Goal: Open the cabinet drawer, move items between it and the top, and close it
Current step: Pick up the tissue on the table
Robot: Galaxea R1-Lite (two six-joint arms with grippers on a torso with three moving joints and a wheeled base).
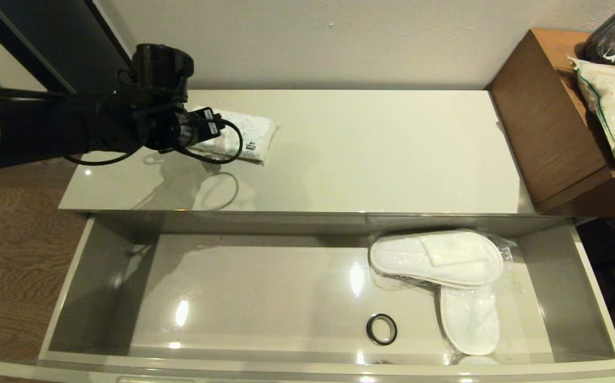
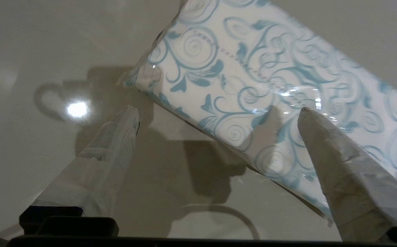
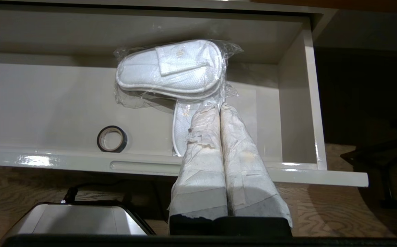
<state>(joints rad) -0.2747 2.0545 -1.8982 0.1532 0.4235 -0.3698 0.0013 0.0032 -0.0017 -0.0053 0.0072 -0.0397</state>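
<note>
The tissue pack (image 2: 273,85) lies on the far left of the top (image 1: 371,154), and the left claw (image 2: 219,113) hangs over its edge, spread wide and holding nothing. The open cabinet drawer (image 1: 264,298) keeps bagged slippers (image 1: 440,260) at its right and the black tape roll (image 1: 381,329) near them. The right claw (image 3: 220,108) is pressed closed, empty, nearer than the drawer front.

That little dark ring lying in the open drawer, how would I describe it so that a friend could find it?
Start at the wide cream cabinet drawer, pulled open below the top. On its floor, near the front edge, lies a small black tape roll, flat, beside the bagged white slippers. It is the only dark, round thing there.
</note>
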